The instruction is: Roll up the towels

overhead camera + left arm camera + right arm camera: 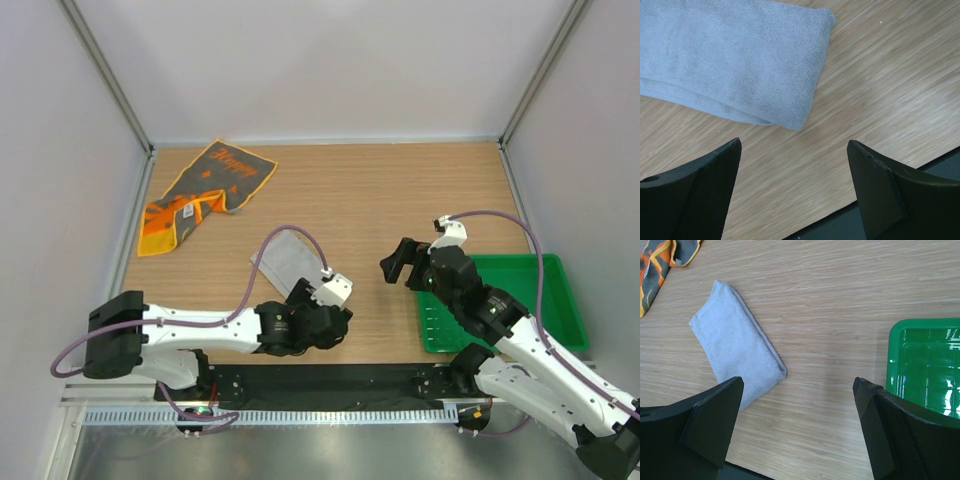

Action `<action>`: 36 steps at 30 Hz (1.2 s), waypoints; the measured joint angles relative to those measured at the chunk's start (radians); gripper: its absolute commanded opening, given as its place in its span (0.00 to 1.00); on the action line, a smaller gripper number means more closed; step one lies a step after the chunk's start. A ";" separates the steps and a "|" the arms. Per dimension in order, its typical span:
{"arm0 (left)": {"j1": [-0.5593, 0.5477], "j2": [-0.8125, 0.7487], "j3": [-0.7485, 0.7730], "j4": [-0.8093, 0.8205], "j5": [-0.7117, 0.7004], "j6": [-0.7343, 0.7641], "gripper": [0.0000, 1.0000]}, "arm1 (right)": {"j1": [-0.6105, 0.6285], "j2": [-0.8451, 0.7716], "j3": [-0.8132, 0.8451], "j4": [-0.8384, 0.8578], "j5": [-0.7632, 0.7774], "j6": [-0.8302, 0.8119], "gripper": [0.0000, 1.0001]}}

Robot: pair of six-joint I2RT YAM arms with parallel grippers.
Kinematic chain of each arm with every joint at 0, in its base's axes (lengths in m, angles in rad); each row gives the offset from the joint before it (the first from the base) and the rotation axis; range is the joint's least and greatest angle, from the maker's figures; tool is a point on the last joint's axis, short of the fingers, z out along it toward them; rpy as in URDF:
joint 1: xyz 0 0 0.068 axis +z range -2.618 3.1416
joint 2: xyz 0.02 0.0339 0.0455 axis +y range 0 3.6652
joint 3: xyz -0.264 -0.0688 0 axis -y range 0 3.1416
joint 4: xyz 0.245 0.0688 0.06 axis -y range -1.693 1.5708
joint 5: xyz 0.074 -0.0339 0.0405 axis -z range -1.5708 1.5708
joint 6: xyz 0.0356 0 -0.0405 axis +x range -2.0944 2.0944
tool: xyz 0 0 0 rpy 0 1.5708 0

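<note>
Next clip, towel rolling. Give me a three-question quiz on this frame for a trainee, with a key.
1. True or false: the light grey towel lies folded on the table, outside the green tray.
2. Which grippers are open and empty? A) both the left gripper and the right gripper; B) the left only; C) neither.
3. Where does the dark grey and orange towel lie, and is it rolled?

Key: 1 true. 2 A. 3 At the table's far left corner, crumpled and not rolled.
</note>
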 measured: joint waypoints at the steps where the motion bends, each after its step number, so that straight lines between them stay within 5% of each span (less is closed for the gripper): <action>1: 0.000 0.013 0.000 0.010 0.000 0.004 0.86 | 0.000 -0.001 0.000 -0.002 0.000 0.000 1.00; 14: -0.003 0.202 0.016 0.077 0.005 0.042 0.56 | 0.000 -0.051 -0.016 -0.045 -0.015 0.015 1.00; 36: 0.068 0.262 0.021 0.163 -0.003 0.075 0.50 | 0.000 -0.048 -0.052 -0.049 -0.053 0.036 1.00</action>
